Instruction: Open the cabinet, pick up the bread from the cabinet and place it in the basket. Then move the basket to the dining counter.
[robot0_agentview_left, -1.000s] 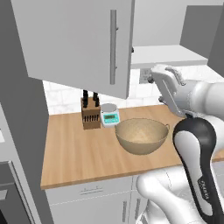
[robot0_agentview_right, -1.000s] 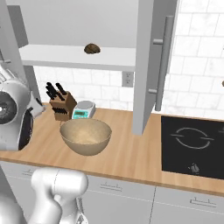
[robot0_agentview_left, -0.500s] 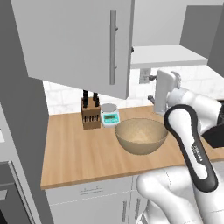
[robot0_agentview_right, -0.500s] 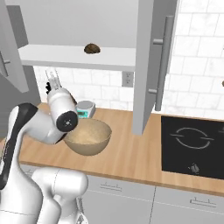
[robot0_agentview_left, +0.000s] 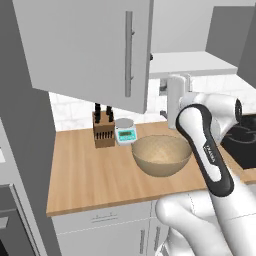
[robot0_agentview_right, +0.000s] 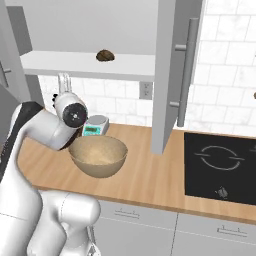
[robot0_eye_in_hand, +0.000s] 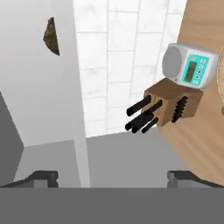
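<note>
The wall-hung light-grey cabinet (robot0_agentview_right: 170, 75) with long silver bar handles is seen with both doors swung open, so the opening step is judged complete. The small dark brown-black bread lump (robot0_agentview_right: 105, 55) rests on the white shelf, apart from everything else. The gripper (robot0_eye_in_hand: 111, 177) is held below shelf level, fingers spread wide with nothing between them. The large round tan woven basket (robot0_agentview_right: 98, 155) sits on the wood counter beside a small white kitchen scale (robot0_agentview_right: 95, 126) and a wooden knife block (robot0_agentview_left: 103, 134). The reach for the bread is judged to be in hand; next, the gripper must be raised and aligned over the lump.
</note>
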